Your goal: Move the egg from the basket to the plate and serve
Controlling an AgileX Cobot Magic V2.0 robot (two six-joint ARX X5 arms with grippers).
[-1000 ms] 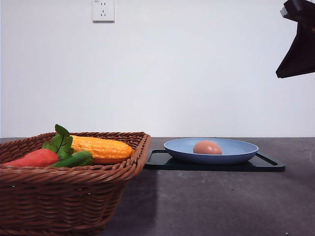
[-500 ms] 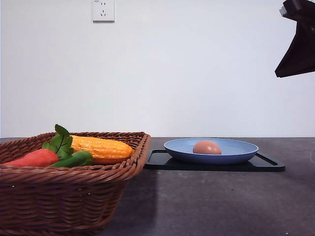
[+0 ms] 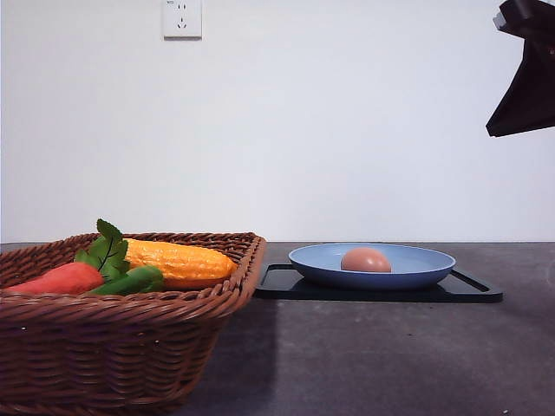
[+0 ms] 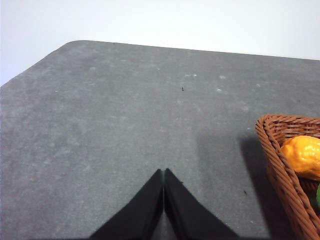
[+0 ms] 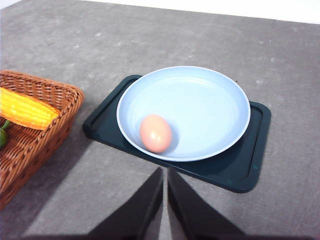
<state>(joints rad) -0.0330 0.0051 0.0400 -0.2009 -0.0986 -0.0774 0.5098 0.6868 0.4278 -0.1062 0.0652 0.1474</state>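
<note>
The pinkish-brown egg (image 3: 365, 259) (image 5: 155, 133) lies in the light-blue plate (image 3: 416, 264) (image 5: 200, 110), close to the plate's rim on the basket side. The plate rests on a black tray (image 3: 473, 290) (image 5: 252, 165). The wicker basket (image 3: 130, 329) (image 5: 30, 145) (image 4: 280, 165) stands at the front left. My right gripper (image 5: 165, 187) hovers shut and empty above the table in front of the plate; the right arm (image 3: 527, 74) hangs high at the upper right. My left gripper (image 4: 163, 190) is shut over bare table, left of the basket.
In the basket lie a yellow corn cob (image 3: 178, 260) (image 5: 25, 110) (image 4: 302, 156), an orange-red carrot (image 3: 56, 279) with green leaves (image 3: 106, 247), and a green vegetable (image 3: 130, 282). A white wall with a socket (image 3: 181, 17) stands behind the grey table (image 3: 390, 355).
The right arm holds still at the upper right of the front view. The egg, plate and basket have not moved.
</note>
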